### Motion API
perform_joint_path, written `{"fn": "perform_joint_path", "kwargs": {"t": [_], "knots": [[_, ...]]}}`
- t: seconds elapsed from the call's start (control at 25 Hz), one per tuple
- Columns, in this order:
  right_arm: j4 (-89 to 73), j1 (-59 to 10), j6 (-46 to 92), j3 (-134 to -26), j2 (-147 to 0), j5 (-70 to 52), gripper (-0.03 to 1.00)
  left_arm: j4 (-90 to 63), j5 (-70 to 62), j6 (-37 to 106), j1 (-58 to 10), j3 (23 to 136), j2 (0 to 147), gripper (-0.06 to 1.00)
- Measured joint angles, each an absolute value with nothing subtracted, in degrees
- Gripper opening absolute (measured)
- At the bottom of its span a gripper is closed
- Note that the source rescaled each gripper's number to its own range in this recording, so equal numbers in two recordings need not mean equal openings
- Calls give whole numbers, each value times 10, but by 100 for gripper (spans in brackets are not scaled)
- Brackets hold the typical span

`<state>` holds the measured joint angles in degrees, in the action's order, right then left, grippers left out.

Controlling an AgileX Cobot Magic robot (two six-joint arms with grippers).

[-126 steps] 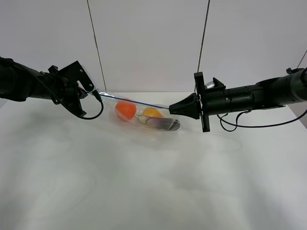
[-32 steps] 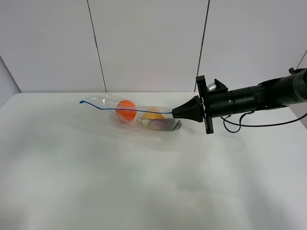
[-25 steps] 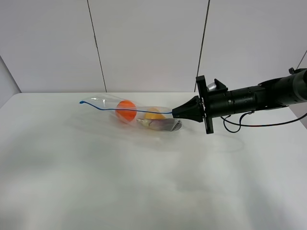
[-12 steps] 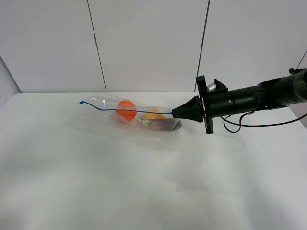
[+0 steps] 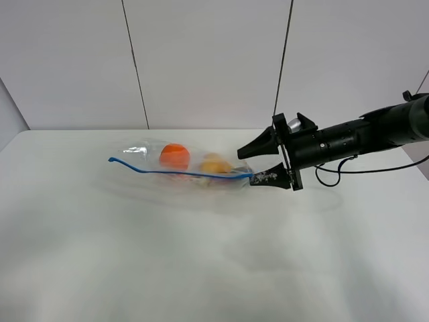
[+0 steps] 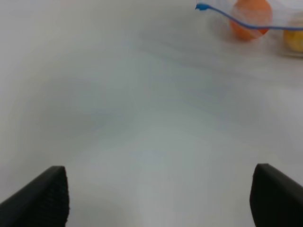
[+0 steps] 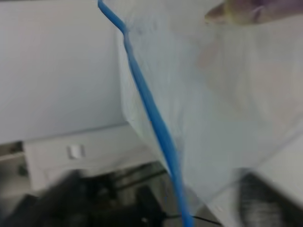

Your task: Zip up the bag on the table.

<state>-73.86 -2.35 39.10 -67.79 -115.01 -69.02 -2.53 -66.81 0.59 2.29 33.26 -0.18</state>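
Observation:
The bag (image 5: pixel 194 168), clear plastic with an orange piece (image 5: pixel 174 155) and a yellow piece (image 5: pixel 214 163) inside, is sinking onto the white table (image 5: pixel 201 261). Its blue zip strip (image 5: pixel 181 173) runs along the near edge from left to right. My right gripper (image 5: pixel 248 166) is open at the strip's right end, which lies by the lower finger (image 5: pixel 267 179). The right wrist view shows the strip (image 7: pixel 151 109) and plastic close up, blurred. My left gripper (image 6: pixel 158 189) is open over bare table, far from the bag's left tip (image 6: pixel 203 7).
The white tabletop stretches wide in front of the bag. A grey panelled wall (image 5: pixel 201 60) stands behind the table's far edge. The right arm's cable (image 5: pixel 348 176) hangs above the table on the right.
The right gripper's jaws have opened and let go of the zip end. The bag is sinking onto the table and its strip lies lower. The left arm left the overhead view earlier.

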Motion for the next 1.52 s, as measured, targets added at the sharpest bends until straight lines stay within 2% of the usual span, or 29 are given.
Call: {"fn": "perform_joint_path", "kwargs": {"t": [0.16, 0.36, 0.52, 0.64, 1.04, 1.32, 1.52], "knots": [[-580, -19, 295, -775, -1150, -692, 99, -25, -668, 5, 23, 333, -2, 100], [-295, -18, 143, -928, -1151, -693, 100, -25, -668, 5, 23, 333, -2, 100], [-162, -18, 83, -1017, -1151, -692, 100, -25, -668, 5, 23, 333, -2, 100], [-113, -18, 75, -1041, -1149, -692, 100, -25, -668, 5, 23, 333, -2, 100], [-25, -18, 64, -988, -1098, -694, 100, -25, -668, 5, 23, 333, -2, 100], [5, -18, 41, -857, -945, -694, 100, -25, -668, 5, 23, 333, -2, 100], [-5, -18, 39, -716, -795, -694, 100, -25, -668, 5, 23, 333, -2, 100]]}}
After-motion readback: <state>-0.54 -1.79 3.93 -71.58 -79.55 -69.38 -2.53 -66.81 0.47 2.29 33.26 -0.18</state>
